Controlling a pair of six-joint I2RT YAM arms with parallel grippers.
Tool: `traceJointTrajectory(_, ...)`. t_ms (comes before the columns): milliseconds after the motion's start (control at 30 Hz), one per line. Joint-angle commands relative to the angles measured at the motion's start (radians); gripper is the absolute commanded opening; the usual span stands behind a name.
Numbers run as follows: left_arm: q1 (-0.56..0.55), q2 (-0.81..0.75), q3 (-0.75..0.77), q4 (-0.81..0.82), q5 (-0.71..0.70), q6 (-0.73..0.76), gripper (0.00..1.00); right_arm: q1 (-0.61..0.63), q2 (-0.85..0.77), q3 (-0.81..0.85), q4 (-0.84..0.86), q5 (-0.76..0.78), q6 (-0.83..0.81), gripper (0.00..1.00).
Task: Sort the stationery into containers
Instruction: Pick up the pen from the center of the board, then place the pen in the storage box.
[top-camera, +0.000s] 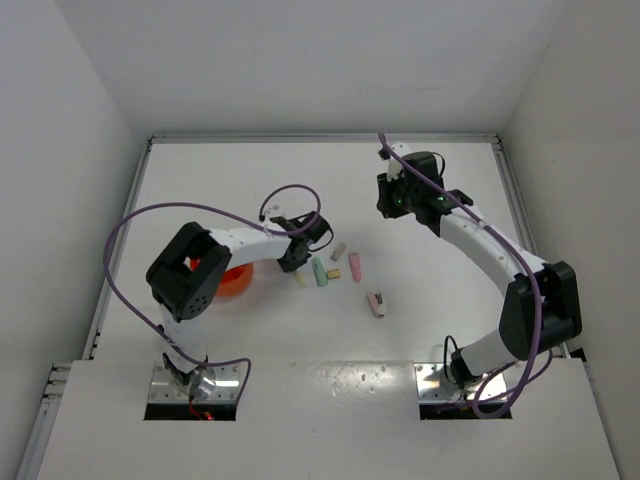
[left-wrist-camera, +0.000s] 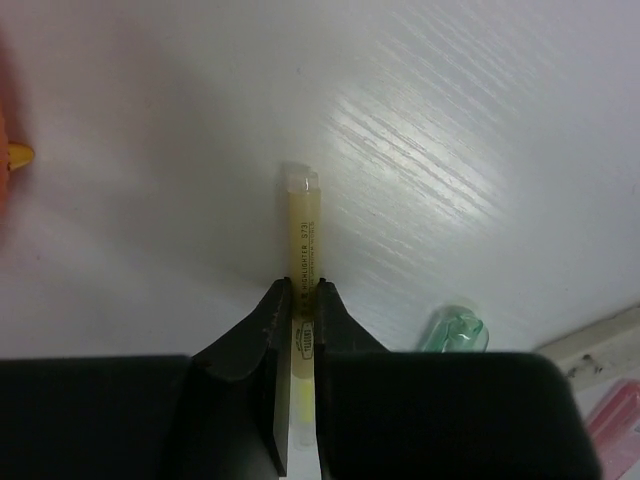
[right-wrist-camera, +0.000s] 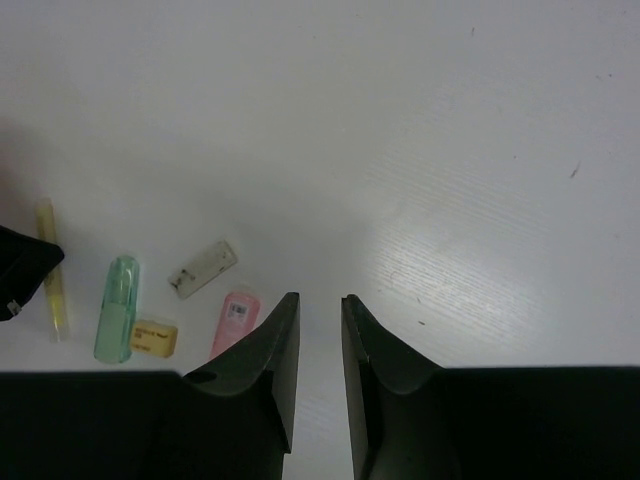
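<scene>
Barely begun: left gripper (left-wrist-camera: 303, 292) pinches the yellow stick (left-wrist-camera: 303, 228) right of the orange bowl (top-camera: 238, 282), right gripper (right-wrist-camera: 318, 318) hangs narrow and empty, mint stub (right-wrist-camera: 117, 308) and other pieces (top-camera: 355, 268) unsorted.

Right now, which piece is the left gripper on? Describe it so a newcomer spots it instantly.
Start at the orange bowl, left of centre in the top view; the stationery pieces lie scattered just to its right. The left gripper pinches the leftmost of them, a pale-yellow stick. It is the thinnest, long and translucent, beside a fatter mint-green piece.
</scene>
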Motion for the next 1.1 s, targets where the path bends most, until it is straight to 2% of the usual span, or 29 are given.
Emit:
traceJointTrajectory(0,0.007,-0.06,0.045,-0.021,-0.038,0.07,0.02,-0.011,-0.032,0.003,0.032,-0.021,0.008,0.24)
traceJointTrajectory(167,-0.054,-0.108,0.217,-0.143,-0.279,0.138,0.0,-0.011,-0.032,0.003,0.032,-0.03,0.008,0.24)
traceJointTrajectory(300,-0.087,-0.108,0.318,-0.318,-0.472,0.164,0.0,-0.011,-0.032,0.003,0.032,-0.03,0.017,0.24)
traceJointTrajectory(467,-0.096,-0.079,0.353,-0.496,-0.661,0.069,0.0,-0.021,-0.023,0.003,0.032,-0.04,0.017,0.24)
traceJointTrajectory(567,-0.096,-0.068,0.363,-0.65,-0.745,-0.049,0.0,-0.021,-0.023,0.003,0.032,-0.04,0.017,0.24)
traceJointTrajectory(633,-0.096,-0.057,0.352,-0.702,-0.772,-0.089,0.0,-0.021,-0.023,0.003,0.032,-0.04,0.017,0.24)
traceJointTrajectory(1067,-0.021,-0.125,0.212,-0.702,-0.801,-0.135,0.0,-0.021,-0.004,0.003,0.023,-0.058,0.017,0.24)
